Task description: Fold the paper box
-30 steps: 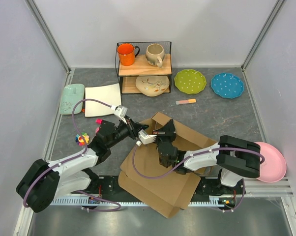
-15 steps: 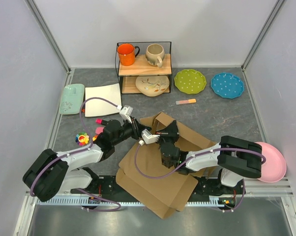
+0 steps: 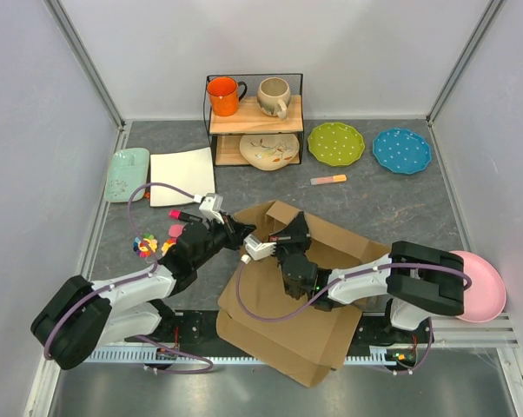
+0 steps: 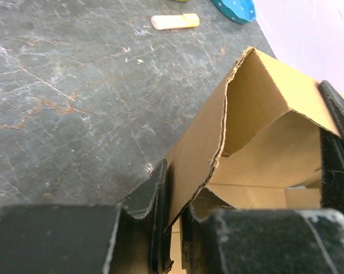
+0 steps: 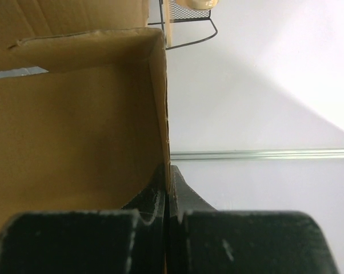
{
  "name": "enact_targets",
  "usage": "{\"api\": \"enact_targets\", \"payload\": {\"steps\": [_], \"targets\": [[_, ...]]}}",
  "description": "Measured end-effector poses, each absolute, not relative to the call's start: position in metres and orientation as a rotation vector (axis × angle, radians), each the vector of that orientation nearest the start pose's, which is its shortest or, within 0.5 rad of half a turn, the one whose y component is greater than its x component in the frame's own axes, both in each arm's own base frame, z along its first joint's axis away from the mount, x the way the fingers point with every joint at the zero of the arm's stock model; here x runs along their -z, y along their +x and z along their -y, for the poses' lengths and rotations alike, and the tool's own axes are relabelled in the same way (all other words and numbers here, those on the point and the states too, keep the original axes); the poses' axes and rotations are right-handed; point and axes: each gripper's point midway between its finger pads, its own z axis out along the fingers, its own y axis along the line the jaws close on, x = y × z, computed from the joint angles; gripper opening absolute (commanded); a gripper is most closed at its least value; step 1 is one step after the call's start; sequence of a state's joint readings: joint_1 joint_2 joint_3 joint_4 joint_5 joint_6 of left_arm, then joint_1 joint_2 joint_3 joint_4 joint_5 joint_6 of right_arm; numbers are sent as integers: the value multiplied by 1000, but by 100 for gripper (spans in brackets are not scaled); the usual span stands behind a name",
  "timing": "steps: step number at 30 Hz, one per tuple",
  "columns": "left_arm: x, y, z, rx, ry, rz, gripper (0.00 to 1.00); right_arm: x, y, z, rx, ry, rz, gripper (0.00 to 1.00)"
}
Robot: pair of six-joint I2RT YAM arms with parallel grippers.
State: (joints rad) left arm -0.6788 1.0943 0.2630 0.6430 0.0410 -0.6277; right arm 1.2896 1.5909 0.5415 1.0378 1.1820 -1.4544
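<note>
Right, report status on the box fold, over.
Left gripper shut on a raised wall of the paper box. Right gripper shut on another wall's edge. Box half-formed, near flap lying open. Orange-yellow stick lies apart beyond it, nothing blocking.

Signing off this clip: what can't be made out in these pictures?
- Top view: box centre, hidden under the right arm.
- Left wrist: box interior, cut off by the frame edge and left end effector.
- Right wrist: most of the table, hidden behind the box wall.
- Top view: colourful bits, too small to name.
</note>
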Motion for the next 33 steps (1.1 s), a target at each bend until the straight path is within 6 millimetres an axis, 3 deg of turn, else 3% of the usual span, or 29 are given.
{"api": "enact_targets", "payload": {"steps": [12, 19, 28, 33], "targets": [[-128, 290, 238, 827, 13, -1775, 10, -201, 280, -248, 1039, -1114, -1248, 1], [-127, 296, 237, 795, 28, -1747, 9, -191, 277, -240, 917, -1024, -1356, 16], [-126, 297, 234, 758, 57, -1731, 9, -185, 271, -231, 813, -953, -1444, 23], [-125, 297, 232, 747, 58, -1730, 8, -183, 269, -226, 808, -948, -1469, 34]]}}
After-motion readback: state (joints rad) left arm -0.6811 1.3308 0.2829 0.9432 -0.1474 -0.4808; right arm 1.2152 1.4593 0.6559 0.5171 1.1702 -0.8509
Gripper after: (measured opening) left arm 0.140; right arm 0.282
